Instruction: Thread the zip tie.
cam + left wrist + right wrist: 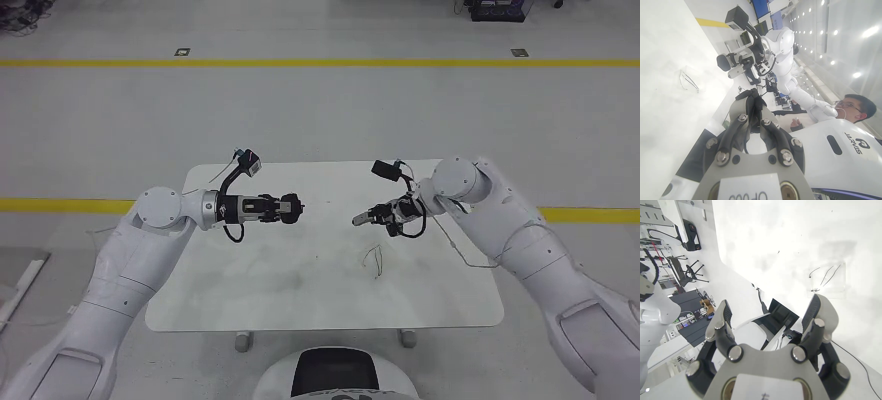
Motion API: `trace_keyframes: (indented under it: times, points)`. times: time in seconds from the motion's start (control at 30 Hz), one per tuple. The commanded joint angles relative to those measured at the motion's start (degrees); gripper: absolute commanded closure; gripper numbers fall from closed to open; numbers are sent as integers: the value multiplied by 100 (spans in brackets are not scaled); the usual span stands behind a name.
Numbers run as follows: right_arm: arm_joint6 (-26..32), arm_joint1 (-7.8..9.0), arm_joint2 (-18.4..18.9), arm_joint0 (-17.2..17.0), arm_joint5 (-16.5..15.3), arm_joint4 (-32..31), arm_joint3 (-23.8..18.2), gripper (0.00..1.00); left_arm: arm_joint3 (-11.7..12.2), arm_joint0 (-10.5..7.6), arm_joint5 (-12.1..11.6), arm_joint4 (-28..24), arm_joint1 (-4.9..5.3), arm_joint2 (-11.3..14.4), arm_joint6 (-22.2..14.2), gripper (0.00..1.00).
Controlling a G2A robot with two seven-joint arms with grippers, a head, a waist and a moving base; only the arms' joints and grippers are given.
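Your two arms hang over the white table [250, 290], the left gripper nearly level, the right one lower and slanting steeply down. The zip ties [374, 258] lie flat on the table, near the right gripper [360, 216] and a little closer to the robot. The right gripper's fingers stand wide apart and hold nothing. The left gripper [295, 208] is pressed closed, with something black showing at and between its fingertips. Seen from the right wrist, about three thin dark zip ties [826, 275] lie loosely side by side on what looks like a clear tray or sheet [836, 292]; which of the two it is cannot be told. Expect these ties to weigh almost nothing, to be springy along their length and slick, so one is likely to skate or flick away under a glancing touch. You would probably do best to pinch a single tie near its small head end, where it is thickest. That leaves the tapered tail free for the other gripper to guide through the head. Lying close together, the ties may come up in a bunch, so choose the outermost one.
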Motion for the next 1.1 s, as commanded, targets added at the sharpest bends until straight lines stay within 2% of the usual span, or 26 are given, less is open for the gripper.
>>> trace_keyframes:
  times: [0.0, 0.17, 0.23, 0.33, 0.43, 0.47, 0.7, 0.9, 1.07]
  points:
    - [0, 0, 0, 0, -1, 0, 0, 0, 0, 0, 0, 0, 0, 0, 0, 100]
    - [0, 0, 0, 0, -1, 0, 0, 0, 0, 0, 0, 0, 0, 0, 0, 100]
    - [-167, -3, -29, -72, 8, -108, -98, 0, 0, 0, 0, 0, 0, 0, 0, 100]
    - [-291, 2, -62, -64, 340, -410, -265, 0, 0, 0, 0, 0, 0, 0, 0, 100]
    - [-388, -27, -177, -17, 904, -760, -442, 0, 0, 0, 0, 0, 0, 0, 0, 100]
    - [-429, -43, -218, 6, 976, -862, -447, 0, 0, 0, 0, 0, 0, 0, 0, 100]
    - [-519, -316, -553, 232, 976, -1292, 194, 0, 0, 0, 0, 0, 0, 0, 0, 100]
    - [-627, -699, -802, 380, 976, -1846, 751, 0, 0, 0, 0, 0, 0, 0, 0, 100]
    - [-627, -699, -802, 380, 976, -1846, 751, 0, 0, 0, 0, 0, 0, 0, 0, 100]
